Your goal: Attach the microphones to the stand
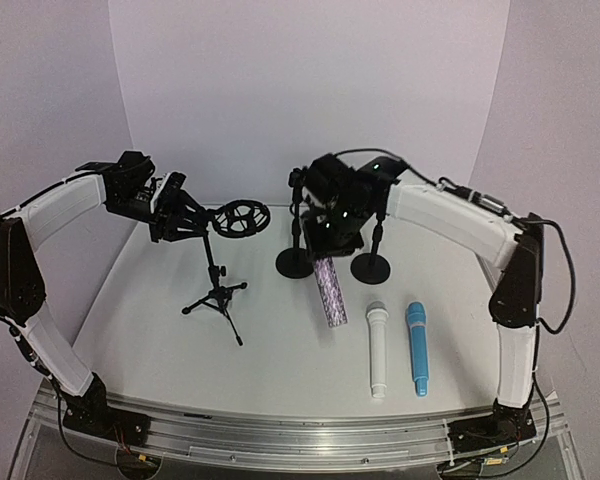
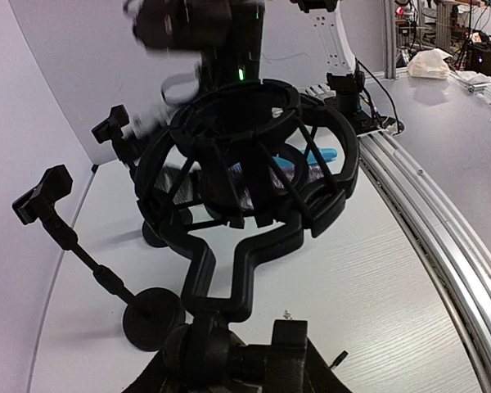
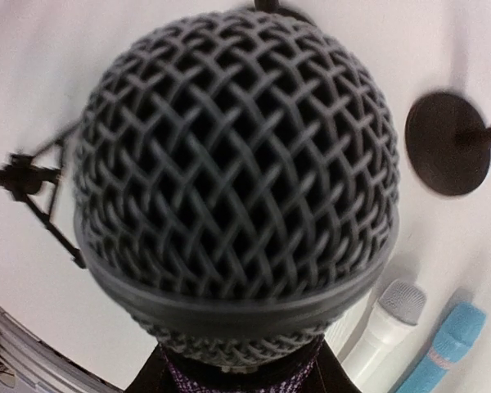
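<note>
A black tripod stand point(image 1: 218, 292) carries a round shock mount point(image 1: 240, 218) at its top. My left gripper point(image 1: 183, 216) is closing on the joint just below that mount point(image 2: 245, 155), with the neck between its fingers point(image 2: 233, 360). My right gripper point(image 1: 333, 232) is shut on the purple-glitter microphone point(image 1: 331, 292), which hangs body-down above the table right of the tripod. Its silver mesh head point(image 3: 237, 180) fills the right wrist view, with the glitter body point(image 3: 229, 382) between the jaws. The white microphone point(image 1: 377, 350) and the light blue microphone point(image 1: 417, 348) lie side by side on the table.
Two short black stands with round bases point(image 1: 295, 263) point(image 1: 371, 267) stand behind the hanging microphone. Their clips point(image 2: 45, 192) point(image 2: 114, 127) show in the left wrist view. The metal rail point(image 1: 300, 435) runs along the near table edge.
</note>
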`<action>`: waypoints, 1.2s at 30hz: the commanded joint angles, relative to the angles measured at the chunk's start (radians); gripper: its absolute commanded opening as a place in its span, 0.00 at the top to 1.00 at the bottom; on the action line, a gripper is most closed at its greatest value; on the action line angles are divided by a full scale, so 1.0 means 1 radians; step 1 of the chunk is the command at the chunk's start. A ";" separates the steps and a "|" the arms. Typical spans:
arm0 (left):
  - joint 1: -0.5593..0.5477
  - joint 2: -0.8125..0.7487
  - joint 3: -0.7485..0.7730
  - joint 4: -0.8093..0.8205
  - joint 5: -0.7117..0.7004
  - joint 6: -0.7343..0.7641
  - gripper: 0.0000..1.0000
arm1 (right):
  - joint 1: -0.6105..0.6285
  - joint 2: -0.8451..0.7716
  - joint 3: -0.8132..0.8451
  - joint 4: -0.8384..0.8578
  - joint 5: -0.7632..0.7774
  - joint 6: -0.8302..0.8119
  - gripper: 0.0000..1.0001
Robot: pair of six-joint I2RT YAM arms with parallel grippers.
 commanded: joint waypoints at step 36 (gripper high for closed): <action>-0.005 -0.028 -0.008 0.008 0.016 -0.019 1.00 | 0.071 -0.131 0.282 0.857 -0.266 -0.360 1.00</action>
